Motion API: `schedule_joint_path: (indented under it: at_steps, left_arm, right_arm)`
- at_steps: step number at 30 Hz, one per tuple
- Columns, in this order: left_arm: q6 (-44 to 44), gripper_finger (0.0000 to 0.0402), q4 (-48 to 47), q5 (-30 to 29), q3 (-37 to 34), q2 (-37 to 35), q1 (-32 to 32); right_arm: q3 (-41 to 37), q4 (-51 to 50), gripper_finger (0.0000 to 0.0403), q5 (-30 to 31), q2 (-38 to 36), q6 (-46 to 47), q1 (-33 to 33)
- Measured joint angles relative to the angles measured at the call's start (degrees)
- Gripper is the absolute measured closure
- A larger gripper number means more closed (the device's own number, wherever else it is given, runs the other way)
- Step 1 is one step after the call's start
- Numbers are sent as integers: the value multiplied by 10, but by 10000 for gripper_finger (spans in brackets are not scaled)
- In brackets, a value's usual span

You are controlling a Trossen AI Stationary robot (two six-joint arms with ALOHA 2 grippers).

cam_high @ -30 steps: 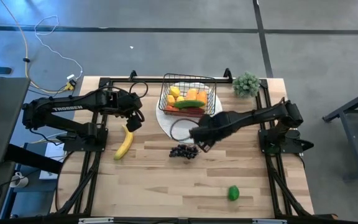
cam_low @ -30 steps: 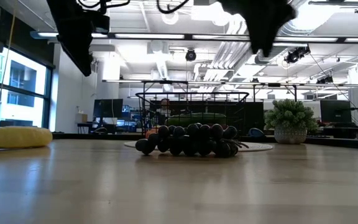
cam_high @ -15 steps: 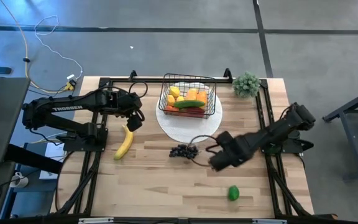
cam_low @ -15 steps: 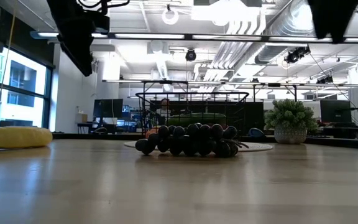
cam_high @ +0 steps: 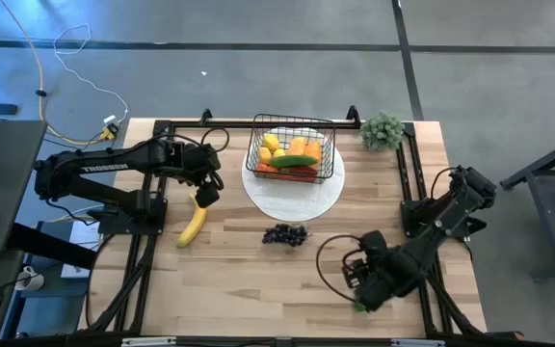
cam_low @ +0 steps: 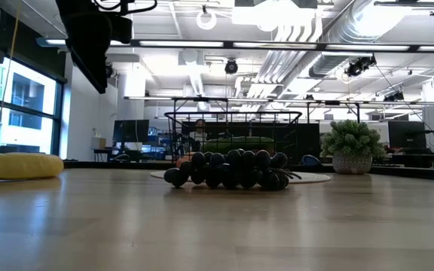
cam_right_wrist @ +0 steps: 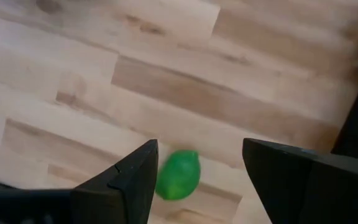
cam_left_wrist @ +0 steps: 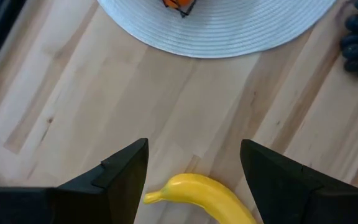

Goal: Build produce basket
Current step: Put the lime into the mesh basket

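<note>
Your basket [cam_high: 292, 150] sits on the round white plate [cam_high: 294, 194] at the far middle of the table, and it already holds a share of the produce: yellow and orange fruit, a green cucumber lying across the top and something red beneath it, as far as the high view lets you tell. Three pieces are still outside it, so by my reading the job is partly done with three trips left. The grapes [cam_high: 285, 234] lie on the wood just off the plate's near edge; the banana [cam_high: 194, 221] lies to the left of the plate, well apart from the basket; and a small green fruit [cam_right_wrist: 178, 174] sits far from the basket, near the table's front right corner. Your right gripper [cam_right_wrist: 197, 171] is over that green fruit, jaws parted wide with the fruit showing between the two fingers, close to one of them; they have not closed on it and hold nothing, and I cannot tell from the wrist view whether a finger touches it. In the high view the arm covers most of the fruit. Your left gripper [cam_left_wrist: 194, 171] hangs well above the banana's stem end, to the left of the plate, jaws likewise spread apart and empty, with the banana framed between them but not gripped. The bushy green plant [cam_high: 383, 129] to the right of the basket is not part of the load.
</note>
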Motion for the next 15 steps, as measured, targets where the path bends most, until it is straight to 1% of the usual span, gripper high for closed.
schedule_joint_path:
  at_steps: [4, 8, 11, 15]
  left_arm:
    - [1, 156, -6, 3, 0, 0, 0]
    - [0, 156, -18, 3, 0, 0, 0]
    - [-8, 156, -17, 12, 0, 0, 0]
    - [-14, 156, -17, 13, 0, 0, 0]
  right_arm:
    - [-29, 49, 184, -2, 0, 52, 33]
    - [-59, 108, 175, -26, 0, 111, 61]
    - [-83, 154, 173, -28, 1, 154, 79]
    - [-119, 214, 173, -31, 1, 173, 90]
